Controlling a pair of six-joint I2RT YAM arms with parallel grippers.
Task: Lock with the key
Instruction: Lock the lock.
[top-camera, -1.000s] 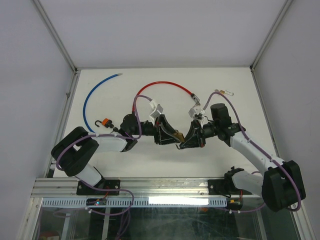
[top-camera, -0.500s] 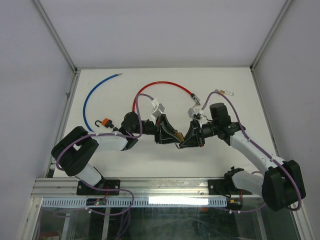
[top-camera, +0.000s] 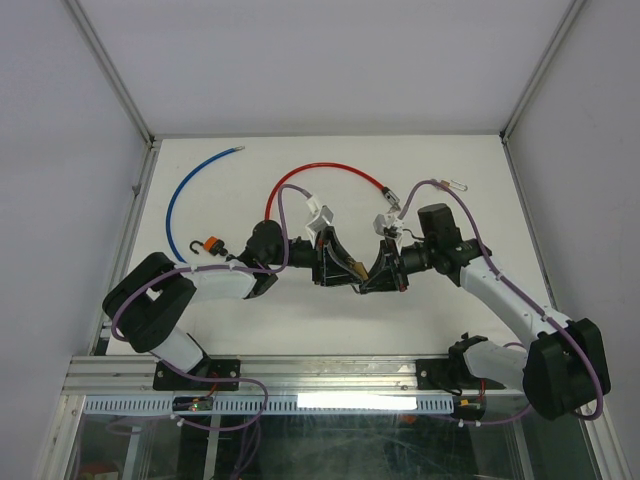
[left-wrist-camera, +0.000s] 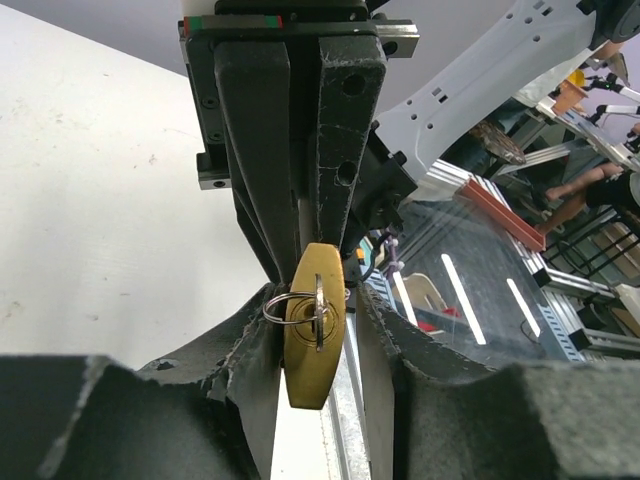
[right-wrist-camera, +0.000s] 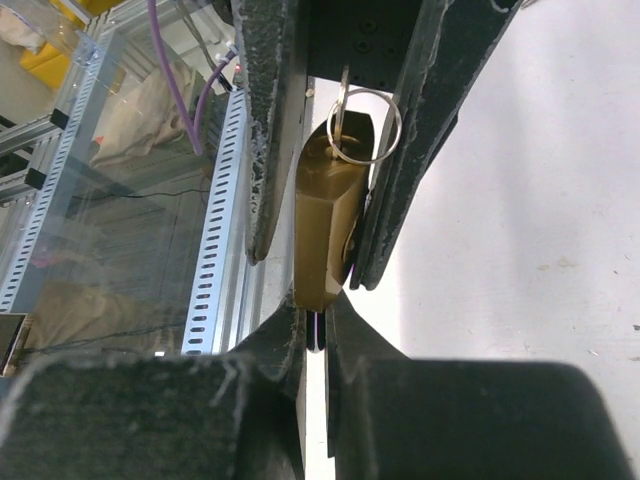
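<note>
A brass padlock (top-camera: 357, 268) hangs between my two grippers above the white table (top-camera: 250, 315). My right gripper (right-wrist-camera: 318, 325) is shut on the thin dark shackle end of the padlock (right-wrist-camera: 322, 230). A key (left-wrist-camera: 319, 312) with a wire ring (left-wrist-camera: 285, 305) sits in the keyhole at the other end of the padlock (left-wrist-camera: 312, 360). My left gripper (left-wrist-camera: 318, 310) straddles that keyed end. Its left finger (left-wrist-camera: 255, 340) touches the brass and a gap shows at its right finger (left-wrist-camera: 385, 340). In the top view, the left gripper (top-camera: 347, 268) meets the right gripper (top-camera: 368, 274) tip to tip.
A red cable (top-camera: 330, 169) arcs across the table behind the grippers. A blue cable (top-camera: 185, 190) lies at the far left. A small orange and black hook (top-camera: 208, 245) lies beside the left arm. A small clear item (top-camera: 452, 185) lies at the far right. A metal rail (top-camera: 300, 372) runs along the near edge.
Both grippers and the padlock have shifted slightly away from the near edge, and the right arm has come in a little to the left. The grip on the padlock is unchanged.
</note>
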